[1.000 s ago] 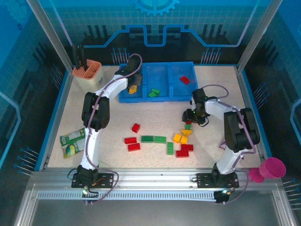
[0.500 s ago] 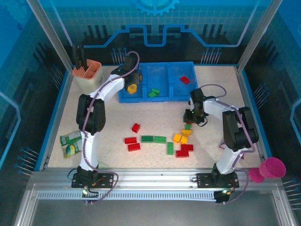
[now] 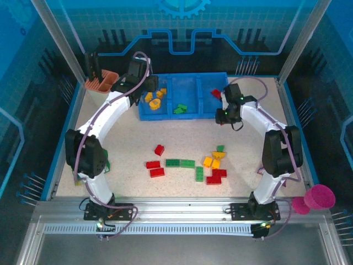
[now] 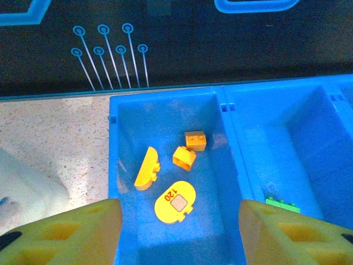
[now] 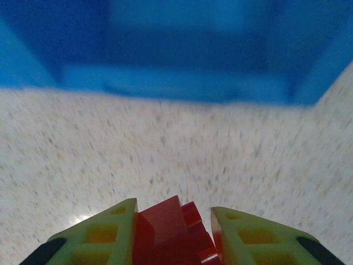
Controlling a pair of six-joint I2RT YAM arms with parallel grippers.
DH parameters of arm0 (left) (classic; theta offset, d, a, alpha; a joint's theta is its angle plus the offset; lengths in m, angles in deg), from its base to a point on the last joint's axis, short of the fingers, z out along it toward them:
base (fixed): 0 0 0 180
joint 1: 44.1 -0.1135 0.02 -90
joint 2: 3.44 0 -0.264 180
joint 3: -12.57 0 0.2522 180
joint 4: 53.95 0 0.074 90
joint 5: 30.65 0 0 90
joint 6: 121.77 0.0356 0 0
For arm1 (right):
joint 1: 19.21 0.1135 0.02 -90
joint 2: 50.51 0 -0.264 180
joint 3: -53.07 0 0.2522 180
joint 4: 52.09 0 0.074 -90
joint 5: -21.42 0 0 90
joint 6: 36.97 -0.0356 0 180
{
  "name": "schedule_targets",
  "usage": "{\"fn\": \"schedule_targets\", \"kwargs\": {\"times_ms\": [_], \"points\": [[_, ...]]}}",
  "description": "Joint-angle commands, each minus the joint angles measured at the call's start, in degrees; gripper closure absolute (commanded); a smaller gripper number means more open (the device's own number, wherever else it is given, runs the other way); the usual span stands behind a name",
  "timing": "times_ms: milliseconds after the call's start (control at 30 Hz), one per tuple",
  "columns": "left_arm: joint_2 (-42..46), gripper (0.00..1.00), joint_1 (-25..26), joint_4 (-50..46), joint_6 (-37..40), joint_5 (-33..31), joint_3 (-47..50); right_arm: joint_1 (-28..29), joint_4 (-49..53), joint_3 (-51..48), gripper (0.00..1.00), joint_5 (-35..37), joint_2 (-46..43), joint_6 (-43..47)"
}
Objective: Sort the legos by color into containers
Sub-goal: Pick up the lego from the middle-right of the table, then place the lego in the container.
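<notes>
The blue tray (image 3: 190,114) has three compartments. Several yellow-orange legos (image 4: 175,201) lie in the left one, green legos (image 3: 180,109) in the middle one and a red lego (image 3: 216,93) in the right one. My left gripper (image 4: 176,234) hangs open over the back left corner of the left compartment, at the tray's left end (image 3: 137,83). My right gripper (image 5: 174,221) is shut on a red brick (image 5: 168,232) above the table, just in front of the tray's right compartment (image 3: 225,114). Red, green and yellow legos (image 3: 187,164) lie scattered on the table's middle.
A cream holder with an orange rim (image 3: 101,84) stands at the back left, close to my left arm. A pink cup (image 3: 320,197) sits off the table's right front corner. The tray wall (image 5: 182,88) rises ahead of my right gripper.
The left gripper has drawn back left over the left compartment, where more yellow pieces now lie. The right gripper has risen from the lego pile toward the tray with a red brick.
</notes>
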Motion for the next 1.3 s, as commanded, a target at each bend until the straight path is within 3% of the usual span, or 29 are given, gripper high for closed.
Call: {"fn": "schedule_targets", "kwargs": {"times_ms": [0,367,567,933,1133,1267], "points": [[3.9,0.40,-0.7,-1.8,1.9,1.3,2.5,0.3,0.7,6.6,0.68,2.3,4.1,2.8],[14.2,0.35,-1.0,-4.1,2.5,0.0,12.0,1.2,3.7,28.6,0.68,4.6,23.2,3.8],[14.9,0.33,-1.0,-3.5,2.2,0.1,14.0,1.4,7.0,38.0,0.65,5.6,30.8,4.8],[16.1,0.30,-1.0,-3.8,2.0,-0.5,13.9,2.1,6.0,34.8,0.44,6.3,26.9,5.1],[18.1,0.30,-1.0,-4.7,1.5,1.0,13.4,2.9,5.6,30.5,0.44,5.7,21.8,5.6],[21.2,0.25,-1.0,-6.8,2.4,-2.0,12.9,4.9,5.2,24.2,0.41,5.9,14.8,3.9]]}}
